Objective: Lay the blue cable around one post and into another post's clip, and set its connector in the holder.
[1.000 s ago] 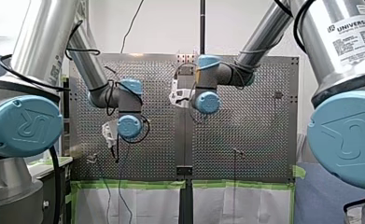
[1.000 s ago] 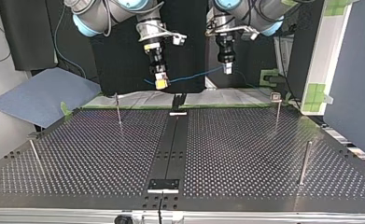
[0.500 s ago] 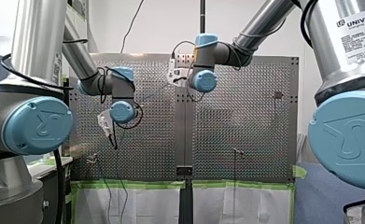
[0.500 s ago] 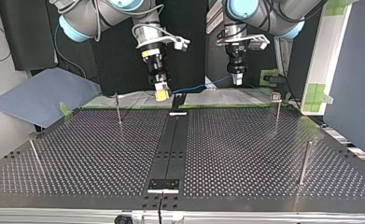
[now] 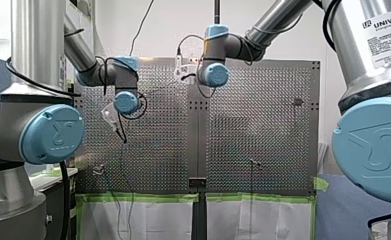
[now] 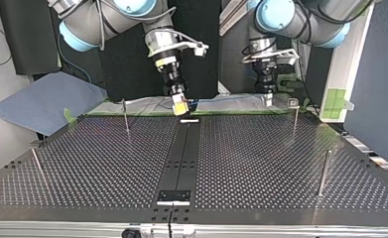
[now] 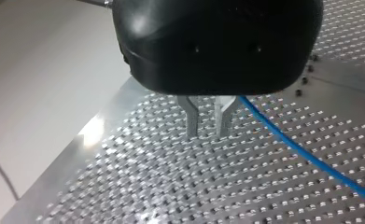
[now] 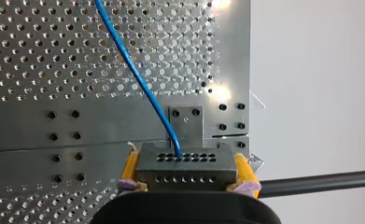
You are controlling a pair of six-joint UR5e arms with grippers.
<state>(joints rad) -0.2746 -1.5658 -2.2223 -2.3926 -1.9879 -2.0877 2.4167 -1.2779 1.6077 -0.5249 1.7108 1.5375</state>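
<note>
In the right wrist view my right gripper [image 8: 185, 186] is shut on a dark grey connector [image 8: 185, 165], its yellow pads on both sides. The blue cable [image 8: 138, 79] leaves the connector's top. A small metal holder [image 8: 186, 125] stands just ahead of it. In the top view my right gripper [image 6: 180, 105] hangs at the table's far edge, beside the black holder [image 6: 192, 105]. My left gripper [image 6: 268, 99] hovers near the post with a clip [image 6: 293, 104]. Its metal fingers [image 7: 193, 122] stand slightly apart with nothing between the tips. The cable [image 7: 306, 154] runs past beside them.
Thin posts stand on the perforated table [image 6: 261, 163]: one at the back left of the top view [image 6: 126, 118], one near the left edge [image 6: 36, 166], two at the right [image 6: 323, 173]. A black strip [image 6: 181, 158] runs down the middle. A blue mat [image 6: 47, 101] lies off the table.
Both arms have risen. In the top view my right gripper carried the connector right to the holder; my left gripper moved right toward the clip post.
</note>
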